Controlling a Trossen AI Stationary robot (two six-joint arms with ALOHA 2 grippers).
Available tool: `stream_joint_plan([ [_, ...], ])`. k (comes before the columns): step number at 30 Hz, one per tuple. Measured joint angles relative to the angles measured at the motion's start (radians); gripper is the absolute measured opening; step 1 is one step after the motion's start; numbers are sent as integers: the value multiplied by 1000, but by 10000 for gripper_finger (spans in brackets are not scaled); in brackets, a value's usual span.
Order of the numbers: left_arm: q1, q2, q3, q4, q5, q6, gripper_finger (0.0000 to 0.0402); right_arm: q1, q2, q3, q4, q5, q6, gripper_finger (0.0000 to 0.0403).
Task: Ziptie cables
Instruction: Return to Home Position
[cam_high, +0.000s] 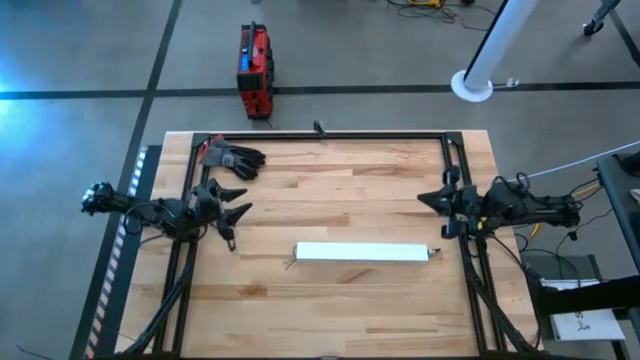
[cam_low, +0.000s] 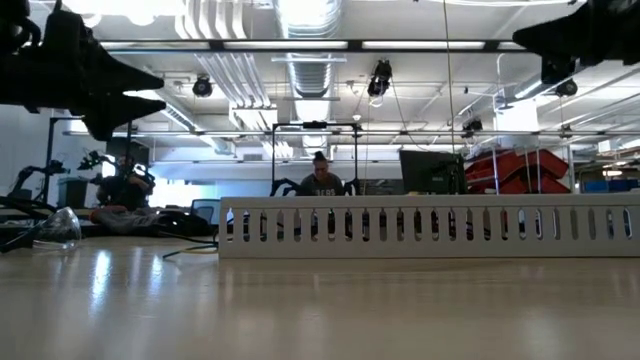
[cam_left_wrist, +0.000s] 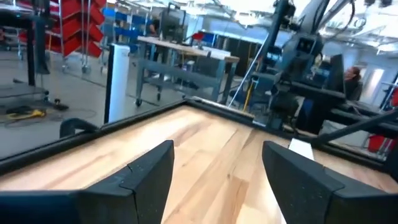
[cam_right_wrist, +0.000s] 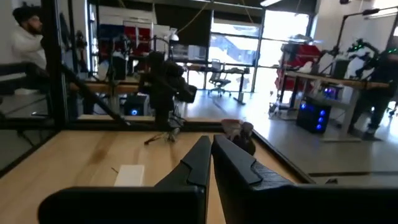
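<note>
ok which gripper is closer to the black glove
Left. The left gripper hovers just beside the black glove near the table's left edge; the right gripper is way across on the other side.

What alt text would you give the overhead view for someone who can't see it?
A long white cable duct, lid on, lies across the middle of a wooden table. The left gripper, open, and the right gripper, shut, hover to either side, clear of it. A pair of black gloves lies near the far left corner.
</note>
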Motion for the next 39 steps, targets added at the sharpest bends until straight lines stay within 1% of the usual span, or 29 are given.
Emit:
stream_joint_plan([
  [2,17,-54,-5,-33,29,-1,234,0,-1,-38,30,-5,7,7],
  [5,47,-102,-5,-48,90,12,240,-1,2,-104,111,-4,8,7],
  [7,67,-107,-5,-44,147,31,243,-3,8,-140,177,-4,8,7],
  [9,83,-107,-5,-38,172,36,246,-6,8,-160,226,-4,1,7],
  [15,97,-79,-5,-58,160,38,254,-7,7,-186,233,-4,-22,7],
  [22,97,-24,-5,-58,158,25,258,-7,7,-247,222,-3,-2,7],
  [26,97,6,1,-58,158,15,254,-7,9,-247,222,-18,44,7],
  [32,97,38,6,-57,158,14,244,-7,14,-247,219,-20,25,7],
  [39,97,77,6,-56,158,14,230,-7,15,-248,218,-20,133,7],
])
